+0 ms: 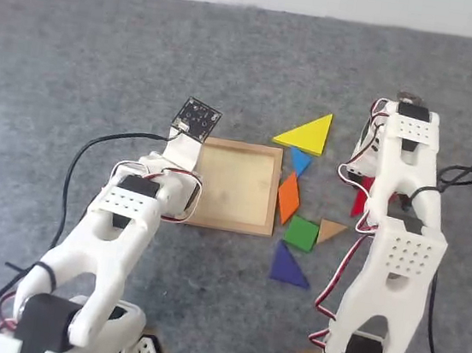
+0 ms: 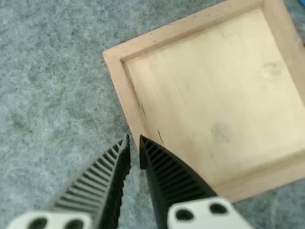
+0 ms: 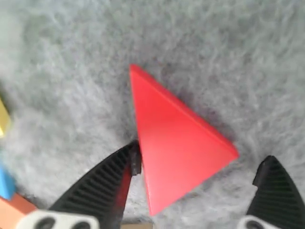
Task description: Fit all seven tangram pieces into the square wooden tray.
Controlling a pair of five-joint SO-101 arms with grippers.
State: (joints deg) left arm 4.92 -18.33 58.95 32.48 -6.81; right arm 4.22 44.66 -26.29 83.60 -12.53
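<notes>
Red triangle (image 3: 174, 148) flat (tip away from wrist), right gripper (image 3: 202, 163) spread astride

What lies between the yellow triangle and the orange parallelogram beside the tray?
In the high view, a small blue triangle lies between the yellow triangle and the orange parallelogram, just outside the wooden tray's far corner.
</notes>
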